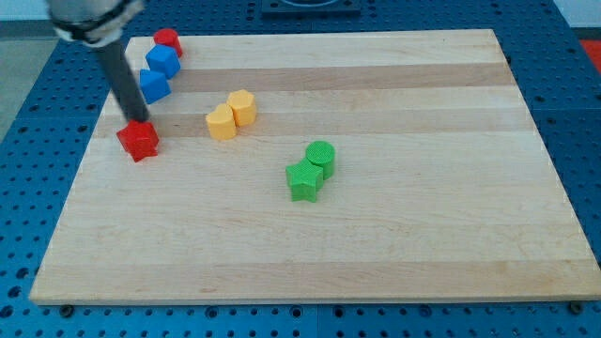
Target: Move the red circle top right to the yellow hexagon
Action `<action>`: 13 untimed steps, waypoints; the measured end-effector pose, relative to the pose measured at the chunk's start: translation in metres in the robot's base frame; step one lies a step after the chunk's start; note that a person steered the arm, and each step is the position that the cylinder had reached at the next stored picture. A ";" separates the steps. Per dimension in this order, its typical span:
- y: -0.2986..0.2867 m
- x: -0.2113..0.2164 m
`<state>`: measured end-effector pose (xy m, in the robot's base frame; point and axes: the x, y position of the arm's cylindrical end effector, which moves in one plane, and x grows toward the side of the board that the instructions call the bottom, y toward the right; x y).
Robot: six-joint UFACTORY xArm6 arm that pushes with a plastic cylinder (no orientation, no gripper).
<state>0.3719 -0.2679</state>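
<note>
Wooden board: large, pale. Green star block nearest. Red circle block top-left corner, well apart from yellow hexagon block. My tip, no pincer fitted, touches red star-like block; risk: shoving wrong red piece.

On the board, the red circle is sitting at the view's top left, with two touching blue blocks, the upper blue block and the lower blue block, below it. My tip is touching the red star. To its right, the yellow hexagon is touching the yellow block. Near the centre, the green circle is touching the green star.
</note>
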 end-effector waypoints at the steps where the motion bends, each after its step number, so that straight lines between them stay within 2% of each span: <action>1: -0.037 -0.001; 2: -0.037 -0.020; 4: -0.035 -0.120; 6: -0.013 -0.179; 8: 0.031 -0.177; 10: 0.039 -0.139; 13: 0.135 -0.120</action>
<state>0.2518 -0.1332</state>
